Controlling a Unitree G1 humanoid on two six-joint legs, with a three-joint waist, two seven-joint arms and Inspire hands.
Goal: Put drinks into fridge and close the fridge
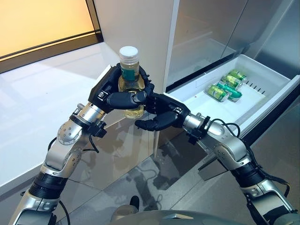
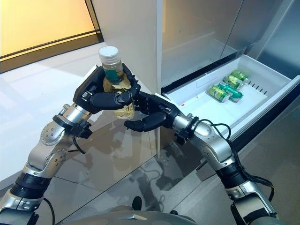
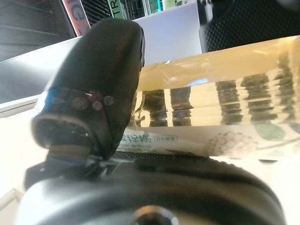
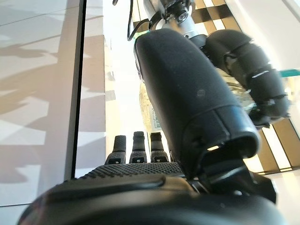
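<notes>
Beside the open fridge drawer (image 1: 276,82), the left robot hand (image 1: 108,91) grips a tea bottle (image 1: 130,75) in mid-air; the right robot hand (image 1: 161,115) reaches under it, fingers loosely curled, grasping nothing. Green cans (image 1: 227,85) already lie inside; bottle and closing remain.

I can see print in a few places, but little of it is legible to me. The bottle (image 3: 220,112) in my left hand (image 1: 117,96) carries a pale label with a line of small dark characters and a round flower-like emblem, seen closest in the left wrist view; the characters are too small for me to make out. The green cans (image 1: 227,85) in the fridge drawer (image 1: 262,105) bear markings too small to tell. Red and green signs with large letters, "TR" on the green one, show at the top of the left wrist view.
</notes>
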